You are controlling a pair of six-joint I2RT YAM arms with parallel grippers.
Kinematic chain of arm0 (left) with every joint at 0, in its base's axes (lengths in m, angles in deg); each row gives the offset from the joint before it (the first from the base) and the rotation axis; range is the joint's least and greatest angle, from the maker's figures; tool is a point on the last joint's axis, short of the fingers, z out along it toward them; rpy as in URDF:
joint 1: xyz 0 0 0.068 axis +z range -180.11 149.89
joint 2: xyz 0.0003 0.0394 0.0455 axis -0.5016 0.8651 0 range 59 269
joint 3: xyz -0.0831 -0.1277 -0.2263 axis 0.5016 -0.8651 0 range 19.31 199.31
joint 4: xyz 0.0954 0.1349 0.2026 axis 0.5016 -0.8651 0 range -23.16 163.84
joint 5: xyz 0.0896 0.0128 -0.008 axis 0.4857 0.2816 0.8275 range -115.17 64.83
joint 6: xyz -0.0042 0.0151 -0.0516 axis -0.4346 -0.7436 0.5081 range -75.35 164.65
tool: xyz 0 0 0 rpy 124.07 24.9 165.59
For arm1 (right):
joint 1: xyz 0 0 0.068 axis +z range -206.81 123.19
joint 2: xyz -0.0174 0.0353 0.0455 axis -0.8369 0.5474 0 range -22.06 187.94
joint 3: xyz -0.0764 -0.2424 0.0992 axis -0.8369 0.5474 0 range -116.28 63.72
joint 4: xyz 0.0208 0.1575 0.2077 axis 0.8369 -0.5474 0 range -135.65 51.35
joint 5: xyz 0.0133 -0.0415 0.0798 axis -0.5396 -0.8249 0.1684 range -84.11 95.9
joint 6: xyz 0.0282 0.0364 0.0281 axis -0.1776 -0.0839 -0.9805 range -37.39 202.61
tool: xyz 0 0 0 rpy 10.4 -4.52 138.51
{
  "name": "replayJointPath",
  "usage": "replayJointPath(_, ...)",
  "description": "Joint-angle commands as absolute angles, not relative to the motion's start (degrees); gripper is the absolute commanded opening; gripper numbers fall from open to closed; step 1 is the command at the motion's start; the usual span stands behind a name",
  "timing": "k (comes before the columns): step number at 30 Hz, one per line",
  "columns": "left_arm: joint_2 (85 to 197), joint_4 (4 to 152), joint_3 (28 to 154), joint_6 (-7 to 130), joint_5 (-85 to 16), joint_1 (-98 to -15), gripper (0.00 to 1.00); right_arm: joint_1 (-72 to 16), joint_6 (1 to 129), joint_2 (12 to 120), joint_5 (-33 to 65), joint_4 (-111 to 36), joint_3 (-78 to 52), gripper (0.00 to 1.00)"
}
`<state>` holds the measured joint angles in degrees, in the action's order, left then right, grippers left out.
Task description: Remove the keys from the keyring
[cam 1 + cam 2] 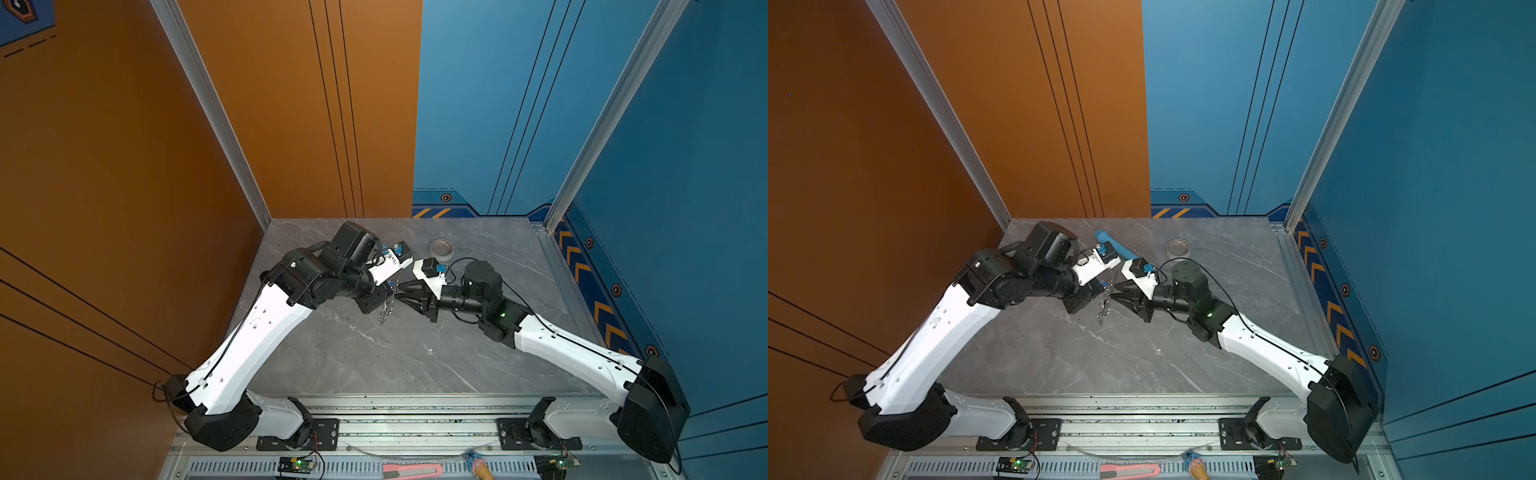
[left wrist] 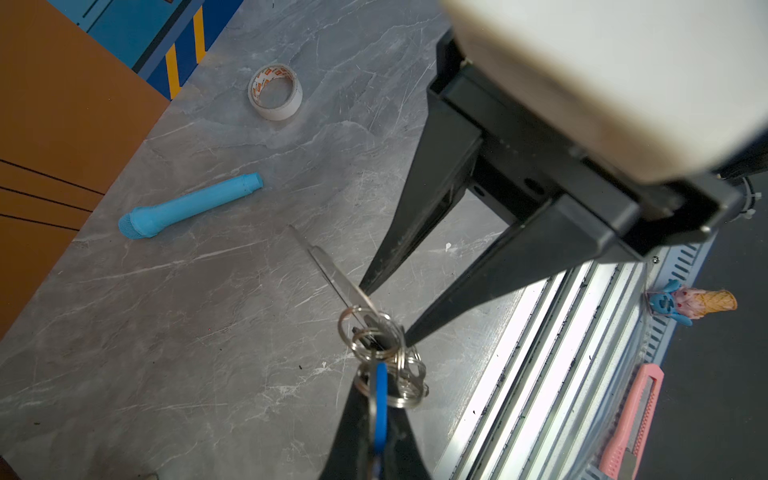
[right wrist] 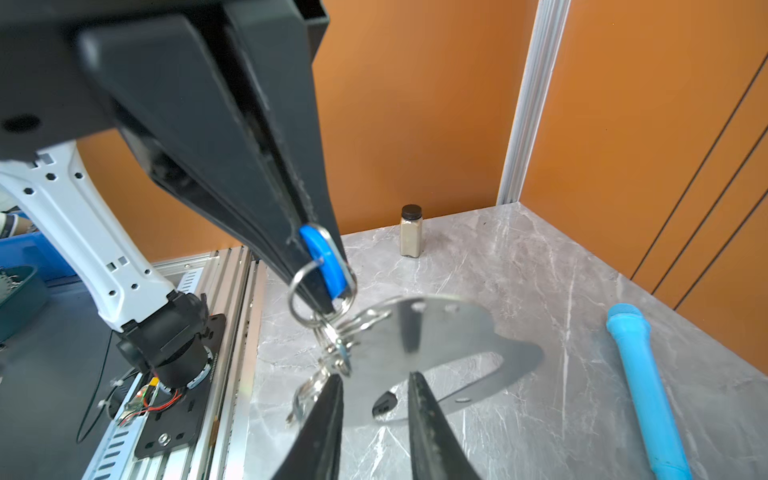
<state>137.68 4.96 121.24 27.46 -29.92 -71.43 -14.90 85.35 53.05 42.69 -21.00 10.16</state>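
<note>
The keyring [image 3: 440, 332], a flat silver plate with an oval cut-out, hangs in the air above the table, edge-on in the left wrist view [image 2: 328, 266]. My right gripper [image 3: 374, 376] is not yet closed on it, its jaws a little apart around the strip of plate beside the wire rings. My left gripper [image 2: 374, 376] is shut on the blue tag [image 3: 322, 262] and its wire ring. The silvery keys [image 1: 384, 309] dangle below where the two grippers meet, seen in both top views [image 1: 1104, 307].
A blue plastic tube [image 2: 191, 205] lies behind the grippers. A tape roll [image 1: 441, 249] sits at the back, a small spice jar [image 3: 411, 230] by the orange wall. On the front rail lie a pink box cutter [image 1: 411, 470] and an ice-cream toy [image 2: 698, 303].
</note>
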Motion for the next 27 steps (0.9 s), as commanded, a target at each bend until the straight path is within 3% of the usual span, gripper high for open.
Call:
replayJointPath(1, 136.6, 4.5, 123.3, 25.1, -31.6, -71.3, 0.0, -15.2, 84.2, 54.0, 47.1, -18.1, 7.6, 0.28)
replayJointPath(21, 137.6, 4.5, 125.5, 24.7, -31.7, -70.5, 0.0, -15.4, 79.8, 54.7, 52.1, -15.2, 5.9, 0.25)
replayJointPath(27, 137.2, 4.5, 124.9, 24.4, -30.5, -70.4, 0.0, -15.4, 80.0, 55.0, 53.5, -16.4, 4.9, 0.15)
